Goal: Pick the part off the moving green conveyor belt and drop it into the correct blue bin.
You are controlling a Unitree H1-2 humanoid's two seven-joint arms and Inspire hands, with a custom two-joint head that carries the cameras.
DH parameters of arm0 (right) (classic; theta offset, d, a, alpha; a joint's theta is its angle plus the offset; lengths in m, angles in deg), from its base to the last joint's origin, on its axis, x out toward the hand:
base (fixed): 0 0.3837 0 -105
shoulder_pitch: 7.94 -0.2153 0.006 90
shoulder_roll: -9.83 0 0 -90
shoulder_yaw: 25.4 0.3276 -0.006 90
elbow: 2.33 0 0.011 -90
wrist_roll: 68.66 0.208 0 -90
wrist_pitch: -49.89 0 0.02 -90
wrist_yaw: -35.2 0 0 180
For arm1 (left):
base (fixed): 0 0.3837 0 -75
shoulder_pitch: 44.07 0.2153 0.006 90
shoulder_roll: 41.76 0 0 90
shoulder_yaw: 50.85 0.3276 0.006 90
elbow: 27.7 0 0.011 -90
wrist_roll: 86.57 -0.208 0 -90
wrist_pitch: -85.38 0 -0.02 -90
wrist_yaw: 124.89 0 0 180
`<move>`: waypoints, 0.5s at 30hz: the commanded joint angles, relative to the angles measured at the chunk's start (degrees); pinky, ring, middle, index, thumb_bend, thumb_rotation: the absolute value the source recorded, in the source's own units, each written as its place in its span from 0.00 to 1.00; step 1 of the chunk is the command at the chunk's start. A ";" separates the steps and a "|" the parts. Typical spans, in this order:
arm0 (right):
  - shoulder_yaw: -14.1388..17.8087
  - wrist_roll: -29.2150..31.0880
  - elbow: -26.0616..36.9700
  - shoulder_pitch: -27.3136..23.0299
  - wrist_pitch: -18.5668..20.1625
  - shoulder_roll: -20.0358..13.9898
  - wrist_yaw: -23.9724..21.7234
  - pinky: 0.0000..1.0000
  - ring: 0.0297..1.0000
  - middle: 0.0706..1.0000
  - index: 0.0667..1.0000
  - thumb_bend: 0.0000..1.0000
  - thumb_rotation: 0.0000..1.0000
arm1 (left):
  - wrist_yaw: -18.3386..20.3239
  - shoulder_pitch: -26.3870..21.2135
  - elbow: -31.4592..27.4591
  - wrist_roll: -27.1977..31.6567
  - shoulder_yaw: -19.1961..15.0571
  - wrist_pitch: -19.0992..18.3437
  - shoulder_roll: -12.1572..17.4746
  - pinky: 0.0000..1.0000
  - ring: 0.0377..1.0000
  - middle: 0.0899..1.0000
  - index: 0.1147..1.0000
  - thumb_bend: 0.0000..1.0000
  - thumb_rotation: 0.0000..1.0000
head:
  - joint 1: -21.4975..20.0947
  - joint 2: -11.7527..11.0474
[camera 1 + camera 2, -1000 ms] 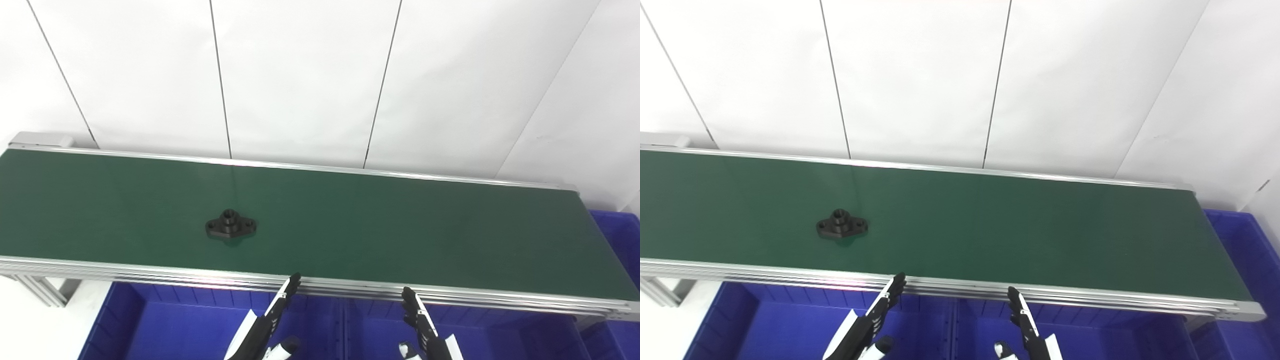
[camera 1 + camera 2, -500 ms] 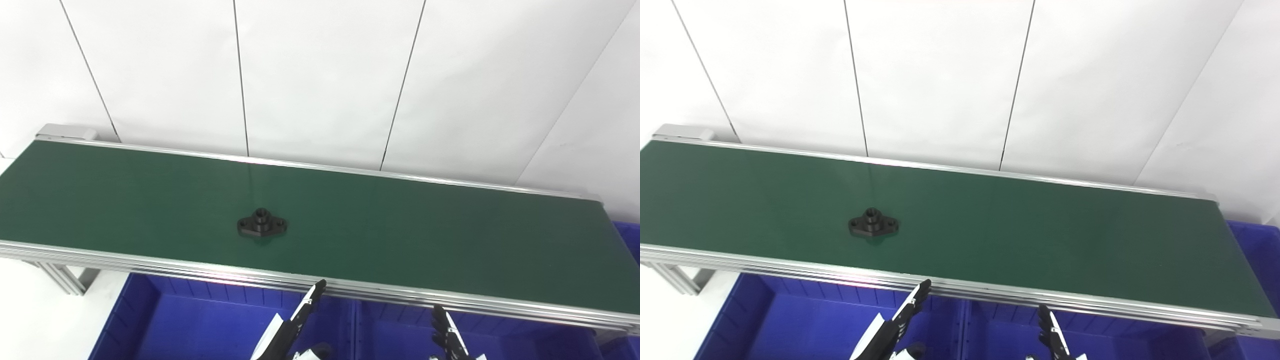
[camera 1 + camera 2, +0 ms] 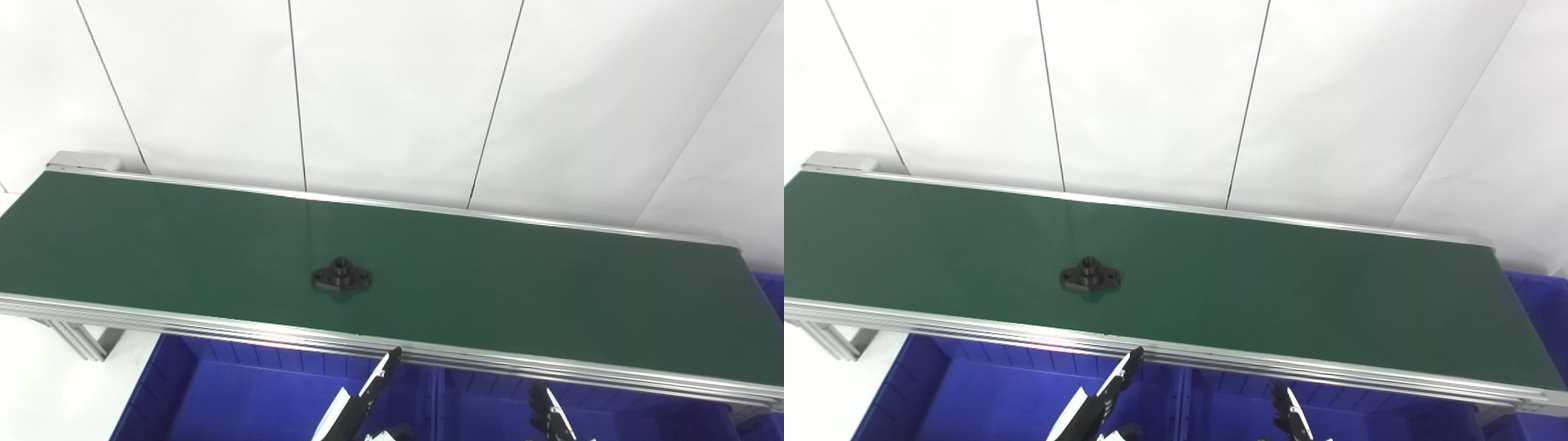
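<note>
A black flanged part (image 3: 340, 277) with a raised centre hub lies flat on the green conveyor belt (image 3: 551, 294), left of the belt's middle; it also shows in the right eye view (image 3: 1090, 277). My left hand (image 3: 361, 407) is below the belt's near rail, over the blue bins, fingers stretched out and holding nothing. My right hand (image 3: 548, 416) sits at the bottom edge, fingers straight and apart, empty. Both hands are well short of the part.
Blue bins (image 3: 245, 398) stand under the belt's near rail, split by a divider (image 3: 436, 404). Another blue bin (image 3: 1540, 306) stands at the belt's right end. A white panelled wall is behind. The belt's aluminium frame leg (image 3: 76, 340) is at the left.
The part has travelled to the right along the belt. The camera shifted a second ago, then steadied. Both hands sit lower in the picture than before.
</note>
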 commanded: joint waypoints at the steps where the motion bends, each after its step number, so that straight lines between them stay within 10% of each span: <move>1: 0.60 -0.04 1.96 -0.56 -3.40 -0.10 2.44 0.89 0.92 0.92 0.95 0.79 0.86 | -0.84 -1.37 -0.56 0.97 0.39 2.51 -0.78 0.98 1.00 1.00 1.00 0.61 0.84 | -0.46 -0.49; 10: -0.88 -4.69 8.21 -1.25 -3.40 -3.22 9.57 0.88 0.90 0.91 0.94 0.81 0.88 | -2.86 -2.29 1.20 0.98 1.28 2.51 -0.27 0.97 1.00 1.00 1.00 0.62 0.85 | 0.12 -1.99; 15: 0.53 -3.57 12.20 -3.08 -3.39 -4.97 8.99 0.87 0.89 0.90 0.93 0.85 0.83 | -4.49 -3.41 3.38 1.16 2.16 2.53 -0.85 0.95 1.00 1.00 1.00 0.62 0.83 | 7.25 -4.51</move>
